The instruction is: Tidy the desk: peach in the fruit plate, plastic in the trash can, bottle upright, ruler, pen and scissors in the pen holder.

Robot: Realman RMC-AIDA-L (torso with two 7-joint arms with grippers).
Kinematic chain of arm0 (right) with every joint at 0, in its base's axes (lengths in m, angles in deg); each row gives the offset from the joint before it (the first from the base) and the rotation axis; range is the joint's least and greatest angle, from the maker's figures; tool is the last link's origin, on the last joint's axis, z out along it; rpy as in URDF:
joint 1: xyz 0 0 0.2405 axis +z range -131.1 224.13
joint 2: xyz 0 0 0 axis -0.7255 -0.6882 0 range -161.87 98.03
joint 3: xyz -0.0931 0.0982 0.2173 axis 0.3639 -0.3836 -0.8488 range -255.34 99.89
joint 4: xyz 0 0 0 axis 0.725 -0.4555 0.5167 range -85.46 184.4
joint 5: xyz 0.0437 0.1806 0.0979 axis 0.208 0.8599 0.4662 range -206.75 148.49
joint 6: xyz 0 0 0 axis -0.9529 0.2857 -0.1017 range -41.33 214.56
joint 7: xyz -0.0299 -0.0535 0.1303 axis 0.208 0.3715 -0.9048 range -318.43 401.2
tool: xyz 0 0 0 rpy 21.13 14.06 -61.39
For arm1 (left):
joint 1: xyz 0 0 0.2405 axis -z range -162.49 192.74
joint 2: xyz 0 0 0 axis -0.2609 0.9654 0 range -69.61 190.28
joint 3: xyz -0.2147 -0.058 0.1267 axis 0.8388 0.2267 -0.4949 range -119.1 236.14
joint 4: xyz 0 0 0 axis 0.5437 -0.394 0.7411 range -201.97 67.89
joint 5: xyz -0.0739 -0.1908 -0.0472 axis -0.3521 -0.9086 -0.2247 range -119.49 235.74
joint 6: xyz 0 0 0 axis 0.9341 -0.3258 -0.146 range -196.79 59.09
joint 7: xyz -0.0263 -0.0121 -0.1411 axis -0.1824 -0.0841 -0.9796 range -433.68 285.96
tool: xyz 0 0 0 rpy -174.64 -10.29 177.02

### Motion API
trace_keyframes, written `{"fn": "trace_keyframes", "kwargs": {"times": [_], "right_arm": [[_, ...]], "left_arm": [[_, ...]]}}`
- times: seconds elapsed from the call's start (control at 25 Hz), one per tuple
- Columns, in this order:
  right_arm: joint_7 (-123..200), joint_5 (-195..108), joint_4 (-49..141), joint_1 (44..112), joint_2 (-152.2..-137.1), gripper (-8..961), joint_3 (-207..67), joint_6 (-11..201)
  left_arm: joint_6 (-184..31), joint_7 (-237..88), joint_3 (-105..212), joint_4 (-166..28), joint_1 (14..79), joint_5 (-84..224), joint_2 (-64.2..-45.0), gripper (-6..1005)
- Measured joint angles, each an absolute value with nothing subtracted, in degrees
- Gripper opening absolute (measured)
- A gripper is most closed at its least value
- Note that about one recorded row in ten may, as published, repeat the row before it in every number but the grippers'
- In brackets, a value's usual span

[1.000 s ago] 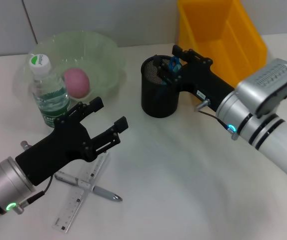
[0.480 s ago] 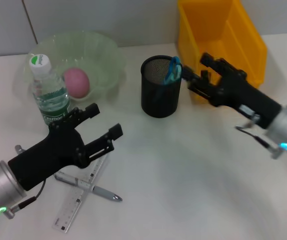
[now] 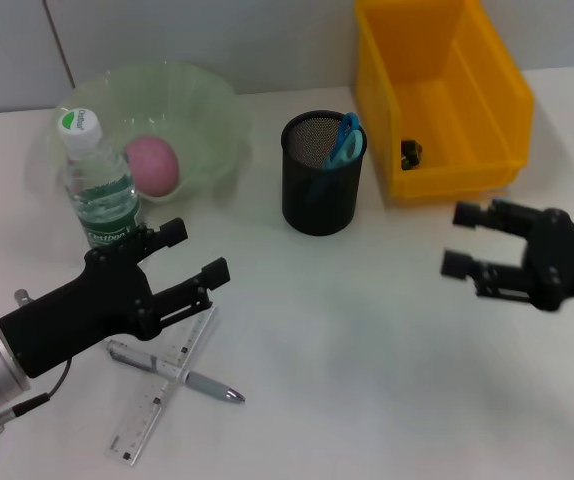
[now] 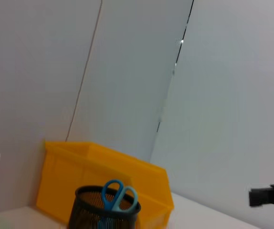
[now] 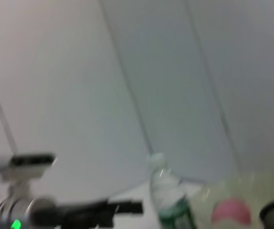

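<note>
Left tool [image 3: 189, 256] well above the near-left tabletop [image 3: 347, 360], fingers apart and empty, well higher than the ruler [image 3: 162, 385] and pen [image 3: 172, 370], which lie crossed on the surface. Right tool [image 3: 469, 240] at the right side, well apart from the pen holder [image 3: 319, 190], fingers spread and holding nothing. Scissors [image 3: 345, 140] upright in the pen holder's mesh cup, blue handles above the rim; same handles visible in the left wrist view [image 4: 119, 195]. Peach [image 3: 153, 165] inside the pale green fruit plate [image 3: 207, 100] at the far left. Bottle [image 3: 97, 185] upright, white cap on top, just in front of the plate and touching its near edge as far as can be told. Yellow trash can [image 3: 442, 90] at the far right, a small dark object [image 3: 410, 152] on its floor, kind not clear.
</note>
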State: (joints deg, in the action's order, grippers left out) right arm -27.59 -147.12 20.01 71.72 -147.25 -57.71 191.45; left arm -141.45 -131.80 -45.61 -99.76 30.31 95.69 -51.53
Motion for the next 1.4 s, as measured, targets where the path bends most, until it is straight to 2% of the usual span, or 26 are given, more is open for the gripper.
{"fn": "trace_keyframes", "kwargs": {"times": [0.12, 0.32, 0.6, 0.76, 0.92, 1.08, 1.12, 1.2, 1.24, 1.36, 1.4], "right_arm": [[-30.8, -147.9, 16.6, 70.6, -145.85, 776, -52.6, 192.5], [-33.4, -153.0, 13.7, 71.2, -145.51, 776, -51.0, 193.1], [-33.8, -154.3, 13.3, 71.6, -145.49, 776, -50.9, 192.2], [-33.8, -154.7, 12.8, 71.6, -145.72, 776, -50.9, 190.6], [-33.9, -154.9, 12.6, 71.6, -145.78, 775, -50.7, 189.4], [-33.9, -155.0, 12.4, 71.9, -145.79, 775, -50.7, 189.3], [-33.9, -155.2, 12.2, 72.0, -145.76, 775, -50.7, 189.0], [-33.9, -155.3, 12.0, 72.0, -145.76, 775, -50.7, 188.9], [-33.9, -155.5, 11.8, 72.1, -145.76, 775, -50.7, 188.7], [-33.9, -155.8, 11.6, 72.1, -145.78, 775, -50.7, 188.4], [-33.8, -156.0, 11.6, 72.1, -145.78, 775, -50.7, 188.4]], "left_arm": [[-142.6, -134.6, -42.8, -100.1, 30.6, 100.5, -51.22, 814], [-143.5, -139.7, -38.6, -102.6, 30.9, 109.2, -51.01, 814], [-143.5, -149.0, -31.8, -109.1, 30.6, 122.7, -51.81, 815], [-143.3, -163.7, -27.6, -118.2, 30.8, 135.8, -52.56, 815], [-143.7, -186.1, -23.8, -134.3, 31.3, 155.6, -54.97, 814], [-143.9, -191.0, -23.5, -137.8, 31.5, 160.0, -55.47, 813], [-146.5, -205.8, -23.3, -147.4, 33.9, 174.4, -57.20, 813], [-146.5, -205.8, -23.3, -147.4, 33.9, 174.4, -57.20, 812], [-149.6, -214.2, -23.7, -150.3, 37.3, 182.7, -57.92, 812], [-149.6, -214.2, -23.7, -150.3, 37.3, 182.7, -57.92, 811], [-153.0, -224.7, -26.2, -150.6, 43.6, 191.9, -58.03, 810]]}}
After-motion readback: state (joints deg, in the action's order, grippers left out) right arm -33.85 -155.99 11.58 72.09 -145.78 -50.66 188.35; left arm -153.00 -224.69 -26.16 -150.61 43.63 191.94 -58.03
